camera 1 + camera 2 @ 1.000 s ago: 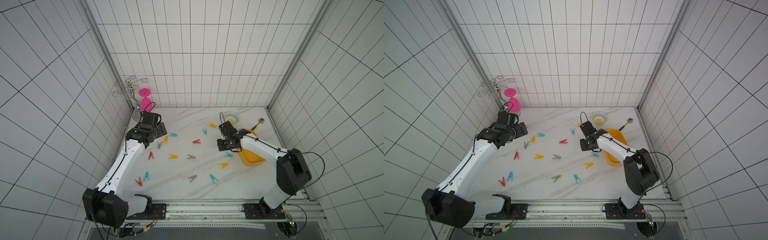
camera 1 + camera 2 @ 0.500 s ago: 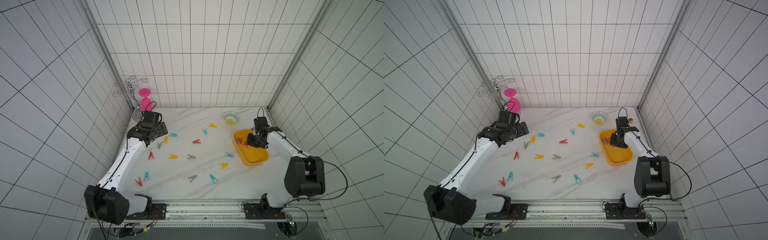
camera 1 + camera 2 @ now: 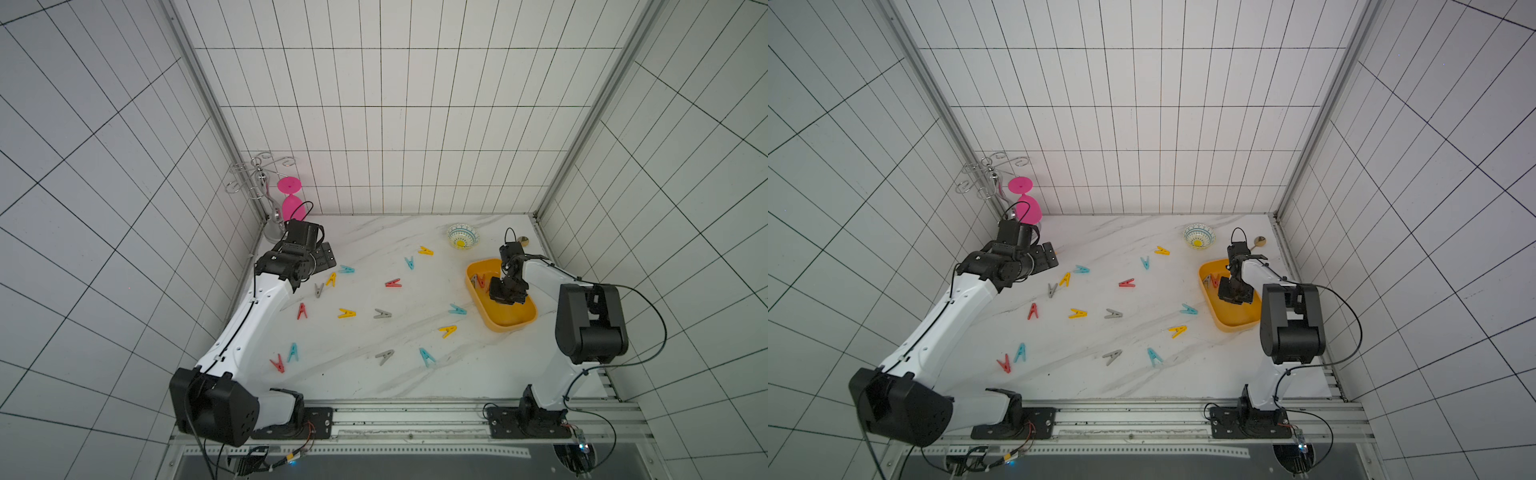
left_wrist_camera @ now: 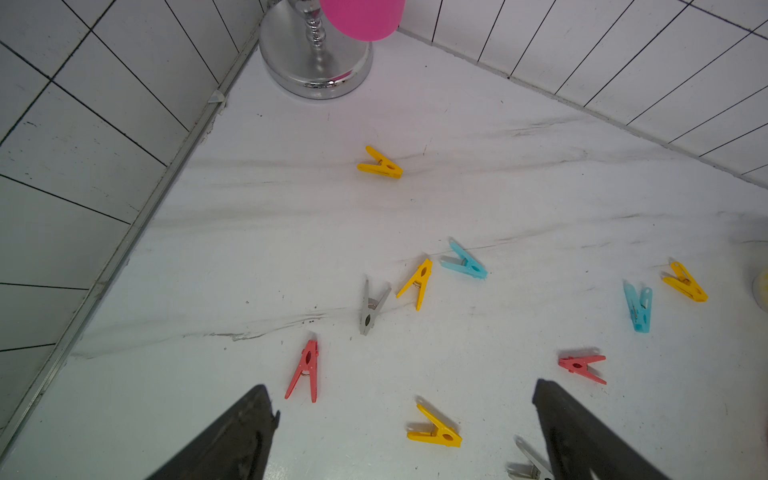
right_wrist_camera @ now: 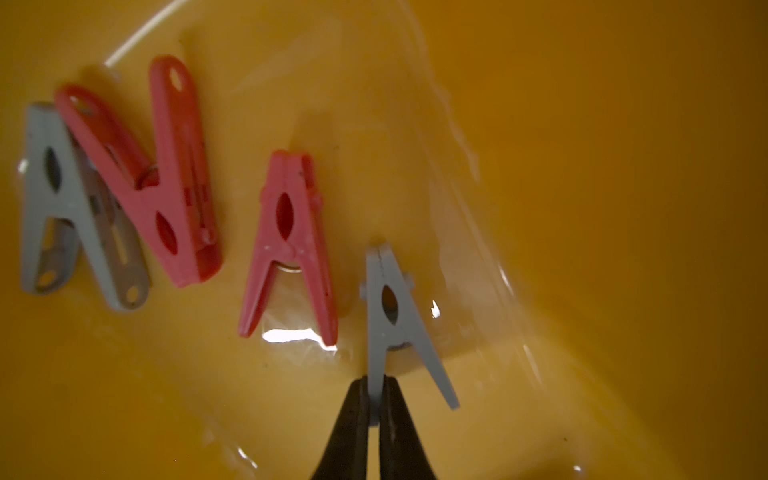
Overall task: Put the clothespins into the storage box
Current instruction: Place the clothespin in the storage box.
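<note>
Grey plastic, held: the right gripper [image 5: 374,384] pinches one leg of a grey A-shaped plastic clothespin [image 5: 390,307], jaws nearly together on it.
Right arm, just changed: a second ago it was out over the middle of the table. Now it has swung across and dipped into the shallow yellow-orange plastic storage box [image 3: 509,326], and the clip hangs low over the box floor.
Box contents: two red plastic clothespins [image 5: 286,245] and a second grey clothespin [image 5: 62,208] already lie inside, just beside the held one.
Left gripper: the left gripper [image 4: 401,386] is spread wide and empty. It has barely shifted, hovering over the clips near the chrome stand [image 4: 316,62].
Table: well over a dozen loose clothespins [image 3: 346,313] in yellow, red, teal and grey still lie scattered on the white marbled table [image 3: 374,386].
Meaning: the carry looks finished, and only letting go remains for this clip. By my reckoning most of the job is still ahead.
</note>
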Available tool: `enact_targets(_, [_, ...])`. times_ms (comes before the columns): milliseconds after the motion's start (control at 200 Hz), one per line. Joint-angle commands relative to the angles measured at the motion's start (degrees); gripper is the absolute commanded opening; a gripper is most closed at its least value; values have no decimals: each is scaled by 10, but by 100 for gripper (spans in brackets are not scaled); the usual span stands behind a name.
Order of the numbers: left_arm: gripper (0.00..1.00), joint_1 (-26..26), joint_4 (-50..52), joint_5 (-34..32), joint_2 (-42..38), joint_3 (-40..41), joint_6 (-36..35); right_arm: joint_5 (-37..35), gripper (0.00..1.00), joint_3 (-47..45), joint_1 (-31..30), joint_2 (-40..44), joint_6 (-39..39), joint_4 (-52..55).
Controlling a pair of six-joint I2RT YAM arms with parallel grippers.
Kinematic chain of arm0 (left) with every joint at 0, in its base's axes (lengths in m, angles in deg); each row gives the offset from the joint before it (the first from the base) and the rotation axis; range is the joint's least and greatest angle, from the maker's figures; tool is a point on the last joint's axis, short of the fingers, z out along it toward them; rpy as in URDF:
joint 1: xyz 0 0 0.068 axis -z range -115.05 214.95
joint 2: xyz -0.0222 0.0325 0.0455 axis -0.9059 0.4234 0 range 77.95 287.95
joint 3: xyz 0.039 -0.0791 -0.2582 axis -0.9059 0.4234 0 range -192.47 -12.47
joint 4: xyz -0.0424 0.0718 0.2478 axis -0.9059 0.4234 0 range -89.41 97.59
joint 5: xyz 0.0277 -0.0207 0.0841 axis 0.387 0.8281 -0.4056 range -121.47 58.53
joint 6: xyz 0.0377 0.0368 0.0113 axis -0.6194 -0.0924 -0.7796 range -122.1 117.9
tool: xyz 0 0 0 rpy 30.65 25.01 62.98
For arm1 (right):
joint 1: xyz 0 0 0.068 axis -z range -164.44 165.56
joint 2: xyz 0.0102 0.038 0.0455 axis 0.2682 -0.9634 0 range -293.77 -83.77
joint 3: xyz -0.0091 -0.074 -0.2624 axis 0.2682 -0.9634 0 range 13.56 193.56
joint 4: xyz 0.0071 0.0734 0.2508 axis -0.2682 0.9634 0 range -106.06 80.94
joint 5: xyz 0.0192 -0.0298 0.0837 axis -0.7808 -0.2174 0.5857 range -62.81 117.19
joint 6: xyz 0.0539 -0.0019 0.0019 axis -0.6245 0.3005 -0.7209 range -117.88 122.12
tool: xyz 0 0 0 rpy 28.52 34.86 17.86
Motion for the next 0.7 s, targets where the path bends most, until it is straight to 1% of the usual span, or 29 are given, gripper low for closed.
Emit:
enact_targets(0, [99,0,-3,4,4,-19,-8,-11,14,38,7,-21,9,-7])
enact_targets(200, [99,0,-3,1,6,-22,-10,-5,15,82,6,-57,15,-11])
enact_targets(380, [99,0,-3,1,7,-21,-10,8,16,112,3,-72,13,-13])
enact_targets(470, [99,0,-4,1,7,-20,-10,18,18,116,-1,-74,14,-15])
enact_targets(610, [99,0,-2,1,7,-16,-8,40,27,89,-5,-30,9,-38])
enact_targets(695, [99,2,-2,3,5,-14,-7,39,31,79,-4,2,6,-41])
